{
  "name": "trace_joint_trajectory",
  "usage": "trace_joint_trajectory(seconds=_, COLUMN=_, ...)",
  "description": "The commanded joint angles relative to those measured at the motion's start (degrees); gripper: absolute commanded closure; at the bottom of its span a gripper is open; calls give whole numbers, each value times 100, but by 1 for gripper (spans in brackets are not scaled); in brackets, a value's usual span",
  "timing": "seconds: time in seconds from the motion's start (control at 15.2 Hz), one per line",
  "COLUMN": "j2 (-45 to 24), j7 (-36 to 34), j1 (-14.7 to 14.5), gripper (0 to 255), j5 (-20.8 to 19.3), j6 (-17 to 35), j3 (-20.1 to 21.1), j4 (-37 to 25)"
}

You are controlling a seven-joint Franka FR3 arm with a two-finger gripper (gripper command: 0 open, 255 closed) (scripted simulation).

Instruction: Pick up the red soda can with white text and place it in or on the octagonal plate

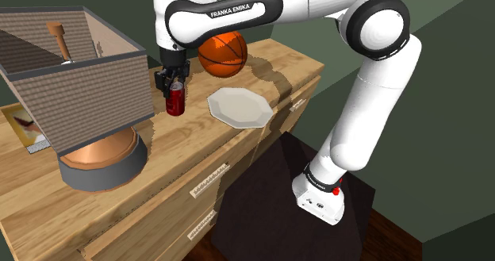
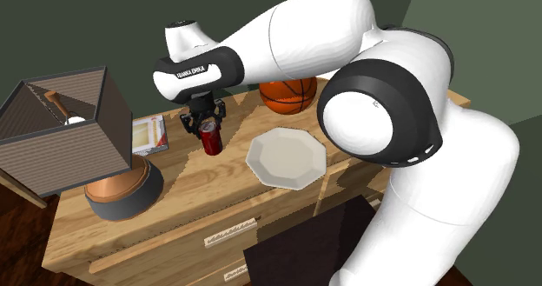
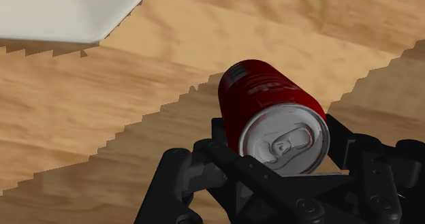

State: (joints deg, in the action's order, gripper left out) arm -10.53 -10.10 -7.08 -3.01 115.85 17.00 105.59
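The red soda can [image 1: 175, 101] stands upright on the wooden dresser top, a short way from the white octagonal plate [image 1: 239, 107] on the shoulder view's left. My black gripper [image 1: 174, 81] comes down from above and is shut on the can's upper part. In the second exterior view the can [image 2: 211, 138] sits under the gripper [image 2: 205, 119], with the plate [image 2: 287, 157] to its right. In the wrist view the can [image 3: 265, 100] shows its silver lid, clasped between the fingers of the gripper [image 3: 282, 151]. A corner of the plate [image 3: 61, 11] lies beyond it.
An orange basketball [image 1: 222, 53] rests behind the can and plate. A lamp with a large square shade [image 1: 71, 69] and round copper base [image 1: 103, 160] stands close to the can on the side away from the plate. A book [image 2: 149, 135] lies behind it. Drawers [image 1: 208, 180] front the dresser.
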Motion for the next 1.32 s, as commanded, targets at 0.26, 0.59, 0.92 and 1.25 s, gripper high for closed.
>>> trace_joint_trajectory(seconds=0.26, j2=64, j7=16, j1=4, gripper=255, j5=26, j6=-209, j3=5, j4=-141)
trace_joint_trajectory(seconds=0.59, j2=148, j7=36, j1=7, gripper=255, j5=58, j6=-572, j3=12, j4=-423)
trace_joint_trajectory(seconds=0.92, j2=201, j7=49, j1=7, gripper=255, j5=78, j6=-942, j3=17, j4=-743)
trace_joint_trajectory(seconds=1.25, j2=425, j7=169, j1=77, gripper=255, j5=152, j6=-1138, j3=-15, j4=-726)
